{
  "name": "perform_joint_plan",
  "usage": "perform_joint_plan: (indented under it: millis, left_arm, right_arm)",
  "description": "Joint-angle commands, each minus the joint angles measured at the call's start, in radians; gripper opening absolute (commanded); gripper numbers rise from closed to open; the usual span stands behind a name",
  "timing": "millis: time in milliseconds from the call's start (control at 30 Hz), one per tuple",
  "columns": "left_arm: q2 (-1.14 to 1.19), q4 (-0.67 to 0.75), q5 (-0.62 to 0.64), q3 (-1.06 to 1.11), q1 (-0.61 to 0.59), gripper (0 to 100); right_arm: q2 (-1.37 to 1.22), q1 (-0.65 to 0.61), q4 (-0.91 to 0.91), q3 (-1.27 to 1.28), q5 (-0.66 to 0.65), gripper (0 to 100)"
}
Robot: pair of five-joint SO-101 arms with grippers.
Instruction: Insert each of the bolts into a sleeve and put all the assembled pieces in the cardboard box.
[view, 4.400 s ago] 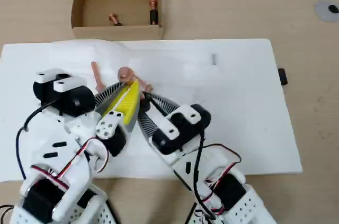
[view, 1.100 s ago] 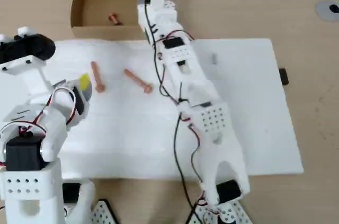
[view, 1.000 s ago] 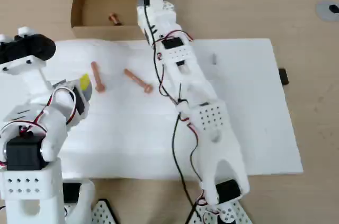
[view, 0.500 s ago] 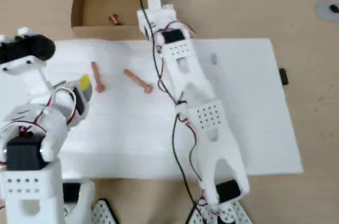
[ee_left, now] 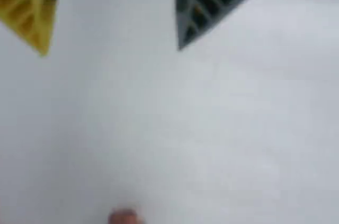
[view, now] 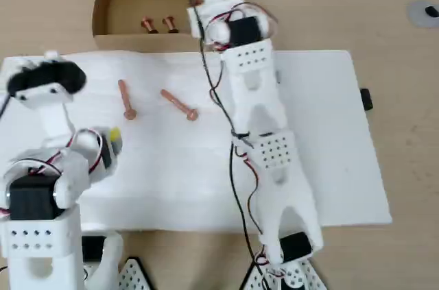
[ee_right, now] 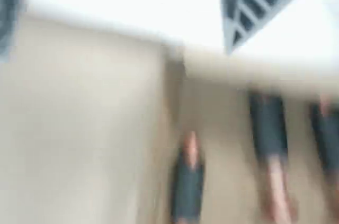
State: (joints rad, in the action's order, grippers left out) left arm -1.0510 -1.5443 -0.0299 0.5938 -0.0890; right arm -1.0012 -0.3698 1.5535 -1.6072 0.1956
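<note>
We look down on a wooden table (view: 398, 70) with a white sheet (view: 322, 139) spread across it. The cardboard box (view: 101, 9) stands at the sheet's far edge. The right gripper (ee_right: 119, 49) hangs over the box, its fingers apart. The left gripper (ee_left: 111, 50) hovers above the sheet, its fingers also apart. In the box lie what we take for three sleeved bolts (ee_right: 186, 181), though blur hinders our count. Two bare bolts (view: 127, 100) lie on the sheet.

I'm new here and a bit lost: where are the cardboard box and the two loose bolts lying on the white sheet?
cardboard box (view: 151, 42), high view, its front wall.
left bolt (view: 126, 100), high view, middle of its shaft.
right bolt (view: 178, 104), high view, middle of its shaft.
</note>
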Motion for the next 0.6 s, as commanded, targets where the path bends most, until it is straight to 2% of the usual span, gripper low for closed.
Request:
perform_joint_plan:
  millis: [0,100,333,433,567]
  left_arm:
    - [-0.074,-0.031,-0.021,-0.002,-0.035,17]
    - [-0.183,-0.003,-0.046,0.006,-0.068,17]
    - [-0.516,0.069,-0.137,0.212,-0.069,17]
    - [-0.673,0.071,-0.138,0.324,-0.069,17]
    - [-0.785,0.123,-0.138,0.417,-0.068,17]
  right_arm:
    - [0.205,0.018,0.195,-0.061,-0.009,10.1]
    - [0.302,0.035,0.236,-0.058,-0.009,0.6]
    - [0.499,0.051,0.236,-0.058,-0.012,0.9]
    - [0.585,0.056,0.236,-0.054,-0.012,0.9]
    - [0.734,0.058,0.236,0.081,-0.012,0.9]
